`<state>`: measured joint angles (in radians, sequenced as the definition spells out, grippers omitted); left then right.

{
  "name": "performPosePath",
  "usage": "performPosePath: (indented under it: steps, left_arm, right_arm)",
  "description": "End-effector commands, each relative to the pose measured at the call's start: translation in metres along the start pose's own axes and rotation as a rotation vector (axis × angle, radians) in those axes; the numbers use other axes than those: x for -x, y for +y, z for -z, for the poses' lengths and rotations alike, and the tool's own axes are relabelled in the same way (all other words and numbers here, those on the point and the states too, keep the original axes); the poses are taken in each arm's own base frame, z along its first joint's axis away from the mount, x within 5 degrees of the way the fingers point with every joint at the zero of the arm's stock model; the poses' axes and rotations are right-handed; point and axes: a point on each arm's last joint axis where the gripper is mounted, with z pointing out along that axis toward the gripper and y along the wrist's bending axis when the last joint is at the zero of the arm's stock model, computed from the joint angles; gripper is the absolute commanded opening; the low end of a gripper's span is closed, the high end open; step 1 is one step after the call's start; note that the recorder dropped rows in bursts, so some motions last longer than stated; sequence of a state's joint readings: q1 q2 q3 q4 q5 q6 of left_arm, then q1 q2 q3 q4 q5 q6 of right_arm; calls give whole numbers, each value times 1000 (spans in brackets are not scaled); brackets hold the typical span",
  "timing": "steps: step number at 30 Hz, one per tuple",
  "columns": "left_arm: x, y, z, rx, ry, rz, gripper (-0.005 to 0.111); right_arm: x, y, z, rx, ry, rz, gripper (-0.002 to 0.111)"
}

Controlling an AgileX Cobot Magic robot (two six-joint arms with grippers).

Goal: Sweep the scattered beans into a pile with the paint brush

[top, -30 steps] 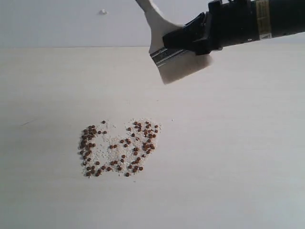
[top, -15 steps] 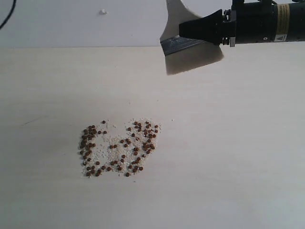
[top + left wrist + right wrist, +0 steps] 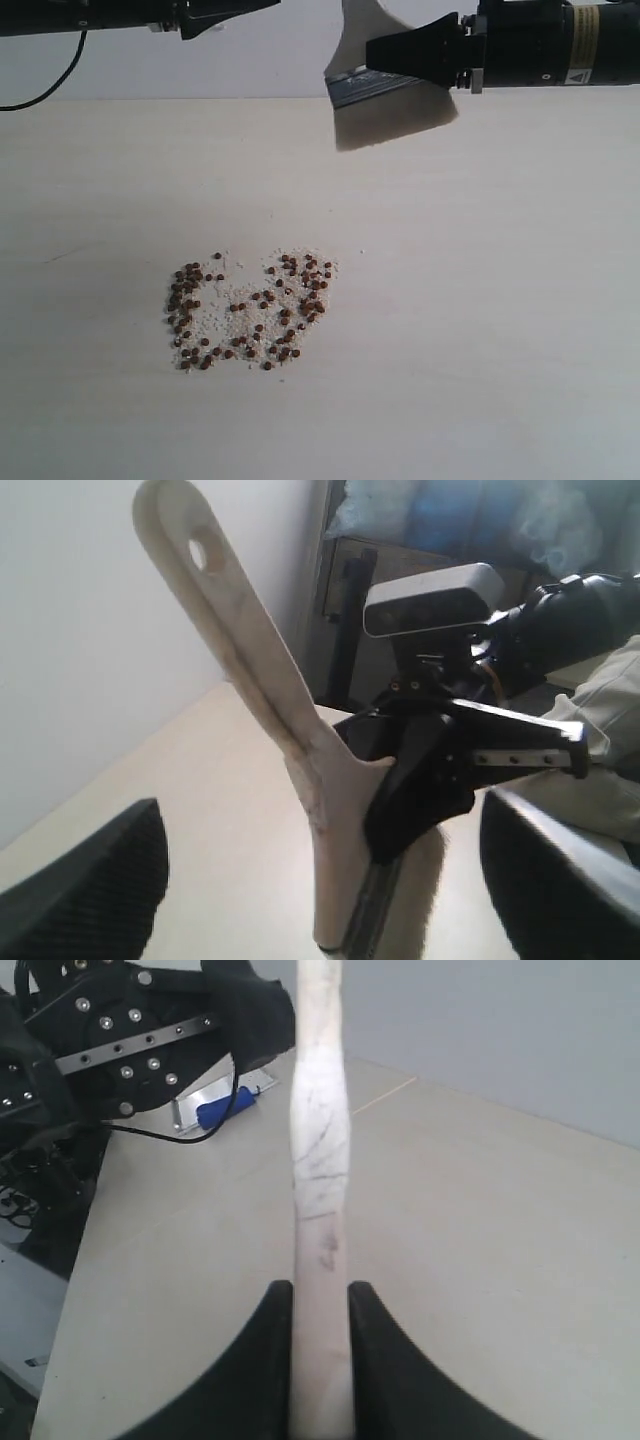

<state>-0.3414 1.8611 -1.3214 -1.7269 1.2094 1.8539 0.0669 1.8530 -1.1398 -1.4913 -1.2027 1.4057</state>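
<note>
The beans [image 3: 250,310] lie on the pale table [image 3: 500,300] as a loose reddish-brown cluster mixed with whitish grains, left of centre. High above the table's far edge, my right gripper [image 3: 372,55] is shut on the paint brush [image 3: 392,118], whose bristles hang down well clear of the beans. In the right wrist view both fingers [image 3: 265,1360] press the wooden handle [image 3: 320,1160]. My left gripper [image 3: 262,6] reaches in at the top left, open. In its wrist view the handle [image 3: 235,660] stands between its wide-apart pads [image 3: 95,885] without touching them.
A black cable [image 3: 45,92] hangs at the top left. A small white speck [image 3: 216,24] marks the back wall. A blue object [image 3: 225,1108] on a silver plate lies on the table, near the left arm's body [image 3: 130,1040].
The left arm has come into the exterior view at the top left. The brush has turned and shifted slightly right in the right gripper, staying high. The beans have not moved.
</note>
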Motion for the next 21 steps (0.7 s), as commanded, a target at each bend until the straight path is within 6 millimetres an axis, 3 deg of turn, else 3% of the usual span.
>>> performPosePath:
  steps: [1,7,21]
  left_arm:
    - [1,5,-1,-4,-20,8,79]
    - [-5,9,-2,-3,-14,24,79]
    - [-5,9,-2,-3,-14,18,77]
  right_arm:
    - [3,13,-15,61,-4,8,0]
    - [2,23,-28,98,-6,5,0]
    - [6,27,-35,109,-52,-5,0]
